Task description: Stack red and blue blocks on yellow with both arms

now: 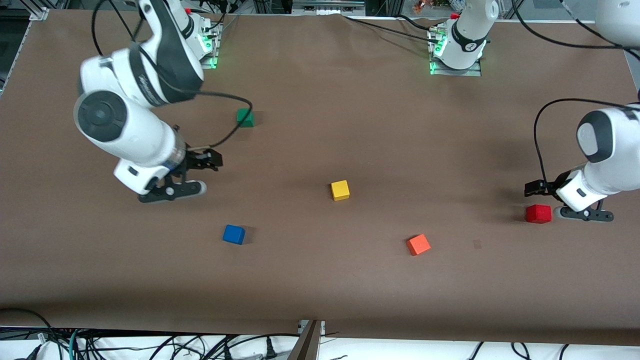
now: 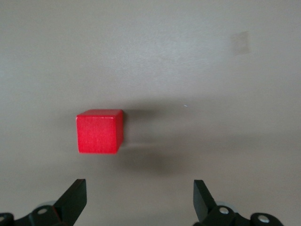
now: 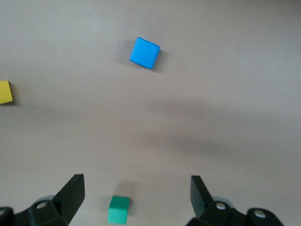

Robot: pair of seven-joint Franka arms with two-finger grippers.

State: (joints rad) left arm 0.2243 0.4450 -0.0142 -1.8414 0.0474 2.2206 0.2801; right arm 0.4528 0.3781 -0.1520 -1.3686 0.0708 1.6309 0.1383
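The yellow cube (image 1: 340, 190) sits mid-table, and its edge also shows in the right wrist view as the yellow cube (image 3: 4, 92). The blue cube (image 1: 234, 234) (image 3: 145, 52) lies nearer the front camera, toward the right arm's end. The red cube (image 1: 538, 213) (image 2: 99, 132) rests at the left arm's end. My left gripper (image 1: 555, 202) (image 2: 140, 193) hangs open just beside the red cube, not around it. My right gripper (image 1: 210, 174) (image 3: 137, 190) is open and empty over bare table between the green and blue cubes.
An orange cube (image 1: 418, 244) lies between the yellow and red cubes, nearer the front camera. A green cube (image 1: 245, 117) (image 3: 119, 209) sits close to the right arm's base. Brown table cover (image 1: 320, 300) spans the whole surface.
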